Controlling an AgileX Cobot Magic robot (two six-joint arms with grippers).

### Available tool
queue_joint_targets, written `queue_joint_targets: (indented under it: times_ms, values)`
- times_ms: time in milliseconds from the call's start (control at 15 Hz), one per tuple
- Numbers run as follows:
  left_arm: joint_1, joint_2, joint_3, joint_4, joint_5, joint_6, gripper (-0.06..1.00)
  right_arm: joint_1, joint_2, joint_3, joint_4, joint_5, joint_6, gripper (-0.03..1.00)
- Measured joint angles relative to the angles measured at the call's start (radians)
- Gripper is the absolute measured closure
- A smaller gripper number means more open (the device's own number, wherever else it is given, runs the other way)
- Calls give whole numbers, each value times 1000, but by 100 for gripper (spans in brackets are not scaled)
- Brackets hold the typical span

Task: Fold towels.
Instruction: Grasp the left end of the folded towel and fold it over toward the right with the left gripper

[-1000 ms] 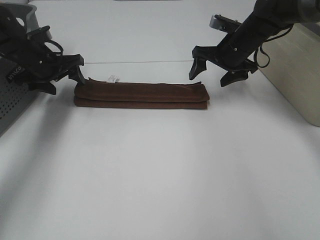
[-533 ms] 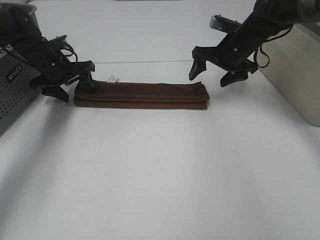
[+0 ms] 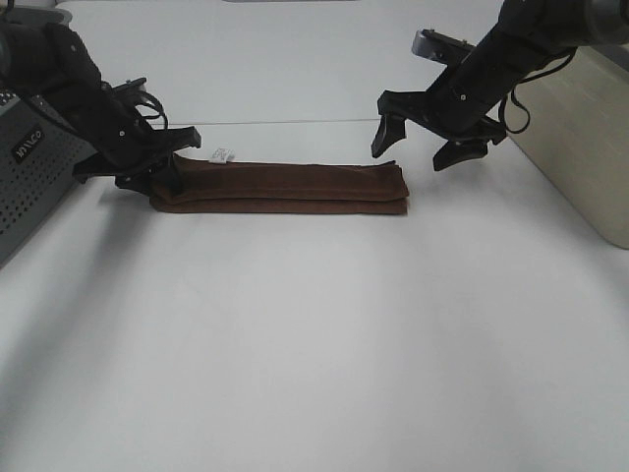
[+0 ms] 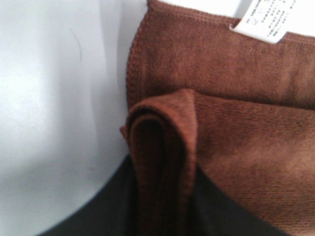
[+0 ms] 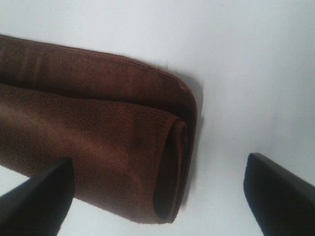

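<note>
Two pincers on my feed: left gripper (image 3: 169,175) pinches one folded end of the dark reddish-brown plush towel (image 3: 295,187); right gripper (image 3: 411,152) hangs wide open, empty, above the other.

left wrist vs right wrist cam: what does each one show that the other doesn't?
Left wrist only: the towel end that carries the white tag, with the left pincer closed on a raised ridge of cloth there. Right wrist only: the opposite end, a rounded layered fold, with the right pincer open above it and gripping nothing. Both: the same reddish-brown towel, folded into layers, lying on the white table.
</note>
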Motion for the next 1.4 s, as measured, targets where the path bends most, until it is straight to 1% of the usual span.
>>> queue_joint_targets:
  times_ms: [67,133,267,333,467,533,600,733,867,1000,1067,1133,1267,1333,1400]
  values:
    - [0,2,0,-3,-1,0,84,0,0,0,0,0,0,10]
    - [0,2,0,-4,-1,0,87,0,0,0,0,0,0,10]
    - [0,-2,-1,-3,1,0,87,0,0,0,0,0,0,10]
    - [0,-4,-18,16,24,0,87,0,0,0,0,0,0,10]
    - [0,-10,-104,81,120,-29,87,0,0,0,0,6,0,10]
    - [-6,-14,-171,108,171,-45,87,0,0,0,0,16,0,10]
    - [-13,-18,-230,120,212,-58,87,0,0,0,1,24,0,10]
    - [-42,-24,-309,117,250,-94,87,0,0,0,1,55,0,10]
    - [-103,-26,-325,117,260,-108,87,0,-27,0,1,82,0,10]
    - [-172,-23,-325,111,238,-129,87,0,-74,0,0,109,1,10]
    - [-208,-20,-325,95,194,-132,87,0,-94,0,0,121,6,10]
    - [-267,-2,-325,43,107,-134,87,0,-120,0,-11,138,34,10]
    - [-310,30,-325,-33,41,-149,87,0,-124,0,-40,171,66,10]
    - [-325,45,-325,-67,8,-168,84,0,-124,0,-59,195,82,10]
    - [-337,55,-325,-92,-26,-182,75,0,-124,0,-77,210,89,10]
